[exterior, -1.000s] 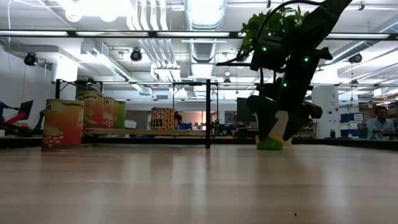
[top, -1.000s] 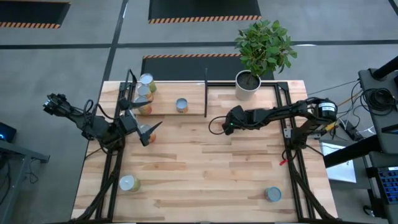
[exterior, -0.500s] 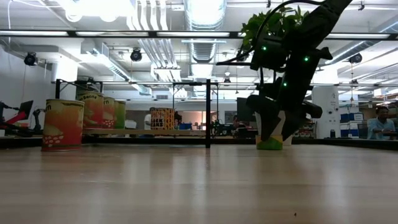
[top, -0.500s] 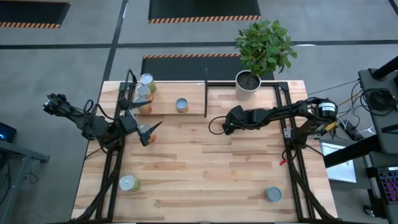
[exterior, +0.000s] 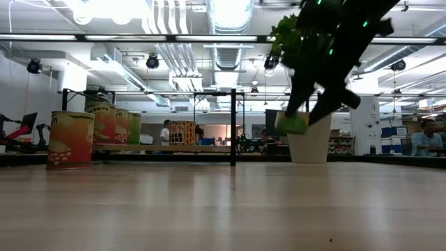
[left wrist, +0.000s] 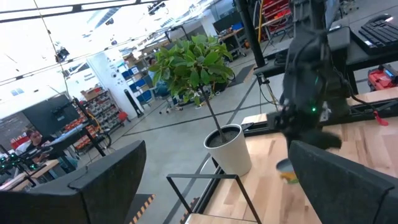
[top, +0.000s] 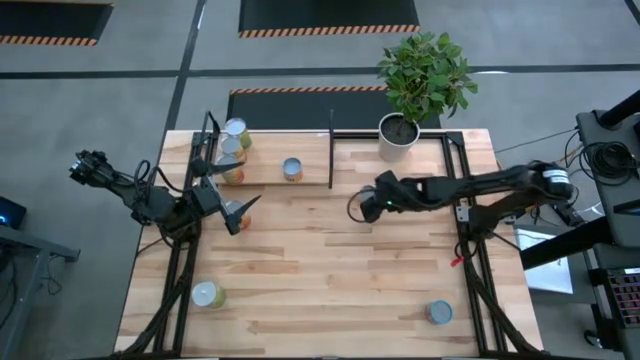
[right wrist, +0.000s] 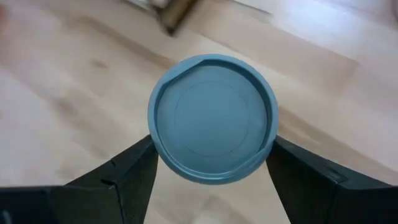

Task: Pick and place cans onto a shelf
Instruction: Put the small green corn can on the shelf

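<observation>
The right gripper point(top: 368, 208) reaches over the middle of the table point(top: 330, 270), lifted above it, its fingers point(right wrist: 127, 171) clamped on a blue-topped can point(right wrist: 212, 119). The left gripper point(top: 232, 207) hangs with fingers spread, empty, beside the shelf point(top: 270, 168). On the shelf stand four cans; two more cans stand at the table's near edge.

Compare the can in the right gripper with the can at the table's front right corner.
The can in the right gripper is gripped at its sides and, in the low view, lifted clear of the table; the front-right can stands free on the wood, away from both grippers. The held can sits near the shelf's divider, the other far from it. Both show blue-grey round tops.
</observation>
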Controlling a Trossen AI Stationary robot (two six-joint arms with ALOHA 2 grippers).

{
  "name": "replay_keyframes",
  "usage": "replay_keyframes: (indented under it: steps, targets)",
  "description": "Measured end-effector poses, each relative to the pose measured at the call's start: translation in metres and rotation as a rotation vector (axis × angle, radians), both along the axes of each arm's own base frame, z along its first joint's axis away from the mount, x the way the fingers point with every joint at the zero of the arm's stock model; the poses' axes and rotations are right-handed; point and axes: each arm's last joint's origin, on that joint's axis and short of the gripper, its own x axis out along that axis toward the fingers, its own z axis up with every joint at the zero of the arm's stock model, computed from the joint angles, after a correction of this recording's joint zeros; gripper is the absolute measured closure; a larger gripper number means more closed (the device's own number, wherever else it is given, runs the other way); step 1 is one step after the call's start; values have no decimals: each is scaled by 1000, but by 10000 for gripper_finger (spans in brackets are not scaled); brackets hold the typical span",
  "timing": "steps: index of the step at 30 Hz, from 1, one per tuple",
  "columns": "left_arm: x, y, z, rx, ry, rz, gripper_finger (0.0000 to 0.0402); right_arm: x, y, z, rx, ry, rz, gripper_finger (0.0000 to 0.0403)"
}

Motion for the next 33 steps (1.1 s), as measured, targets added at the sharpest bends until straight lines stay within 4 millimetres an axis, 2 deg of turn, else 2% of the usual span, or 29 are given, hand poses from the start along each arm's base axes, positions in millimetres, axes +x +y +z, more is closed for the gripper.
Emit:
replay_keyframes:
  steps: [6,12,26,33]
  targets:
    - [0,0,0,0,-1,0,23,-6,27,28,-34,-162,62,138]
    - [-2,1,1,-2,-8,0,23,10,44,53,-118,-217,141,138]
    - [-6,3,2,-3,-17,0,23,86,53,102,-307,-141,356,138]
    - [-7,4,3,-6,-22,1,23,123,48,122,-380,-80,441,138]
